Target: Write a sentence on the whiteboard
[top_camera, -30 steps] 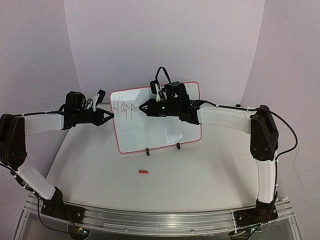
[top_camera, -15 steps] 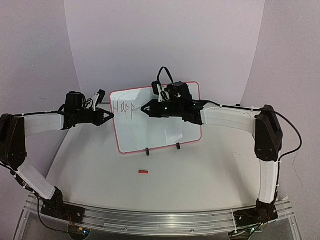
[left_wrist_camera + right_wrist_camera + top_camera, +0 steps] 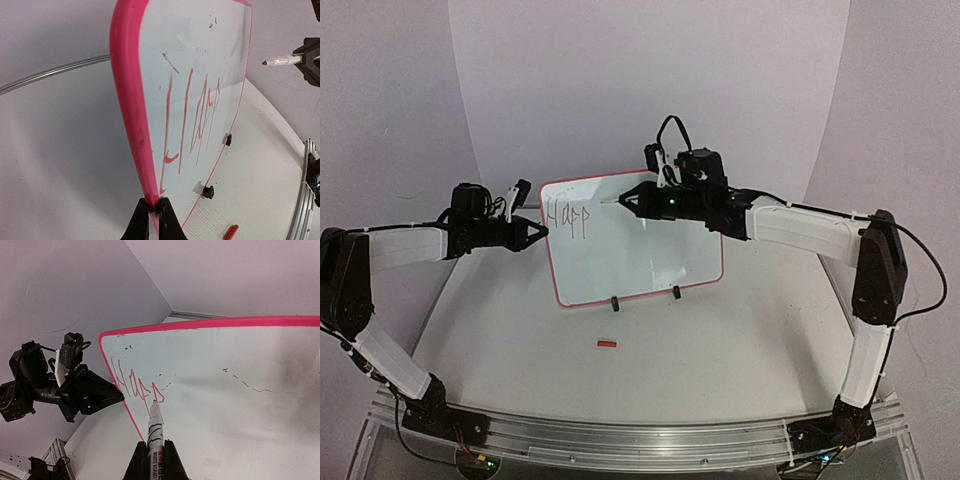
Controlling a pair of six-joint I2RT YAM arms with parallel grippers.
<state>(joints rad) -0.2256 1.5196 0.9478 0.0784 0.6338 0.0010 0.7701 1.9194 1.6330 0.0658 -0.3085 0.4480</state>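
The whiteboard (image 3: 650,255), white with a thin red frame, stands upright on two black feet (image 3: 615,304) at the table's middle. The sentence (image 3: 567,218) reads "Happ" in red at the board's upper left. My left gripper (image 3: 542,232) is shut on the board's left edge, as the left wrist view (image 3: 154,210) shows. My right gripper (image 3: 625,200) is shut on a whiteboard marker (image 3: 155,427). The marker tip points at the board just right of the last letter. In the left wrist view the marker (image 3: 280,61) hangs clear of the board surface (image 3: 200,60).
A small red marker cap (image 3: 607,343) lies on the table in front of the board; it also shows in the left wrist view (image 3: 230,232). A metal rail (image 3: 640,435) runs along the near edge. A curved lilac backdrop stands behind the board.
My right arm has moved right and up, drawing the marker back from the board face. The written letters and the left gripper are unchanged.
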